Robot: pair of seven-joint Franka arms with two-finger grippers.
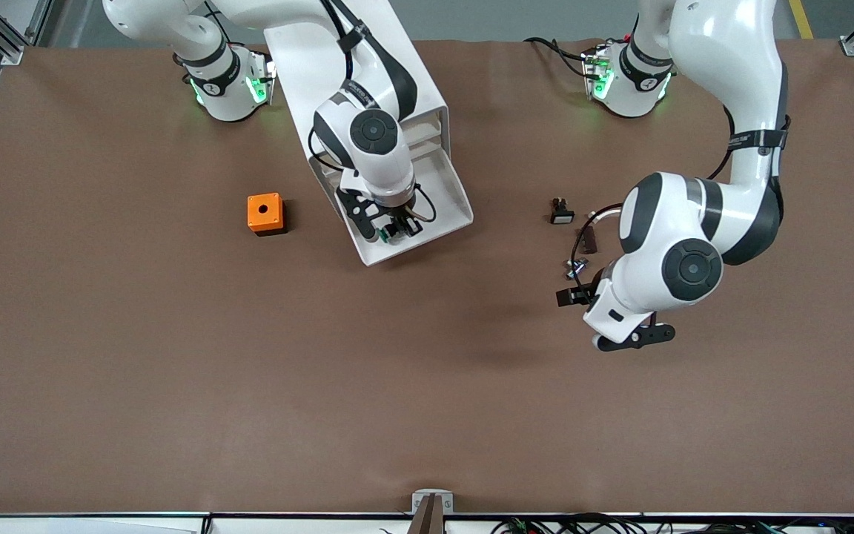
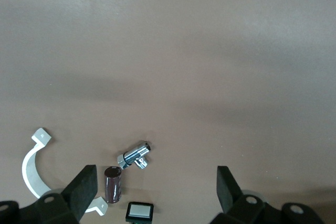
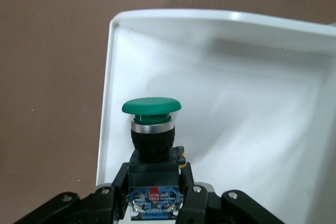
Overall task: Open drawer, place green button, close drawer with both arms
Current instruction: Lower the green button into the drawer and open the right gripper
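Note:
The button (image 3: pixel 152 129), with a green round cap and a black-and-blue body, is clamped on its side in my right gripper (image 3: pixel 155 192), which is shut on its body. It hangs just over the front end of the drawer (image 3: pixel 252 103), a shallow white tray pulled out of the white cabinet (image 1: pixel 368 74). From the front camera my right gripper (image 1: pixel 397 230) sits over the drawer (image 1: pixel 448 189) near its front lip. My left gripper (image 1: pixel 583 295) hovers open toward the left arm's end of the table, nothing between its fingers (image 2: pixel 84 190).
Below the left gripper lie a chrome fitting (image 2: pixel 135 156), a dark brown cylinder (image 2: pixel 113 184), a black piece with a white face (image 2: pixel 139 211) and a white curved clip (image 2: pixel 31 169). An orange cube with a hole (image 1: pixel 265 213) stands beside the cabinet, toward the right arm's end.

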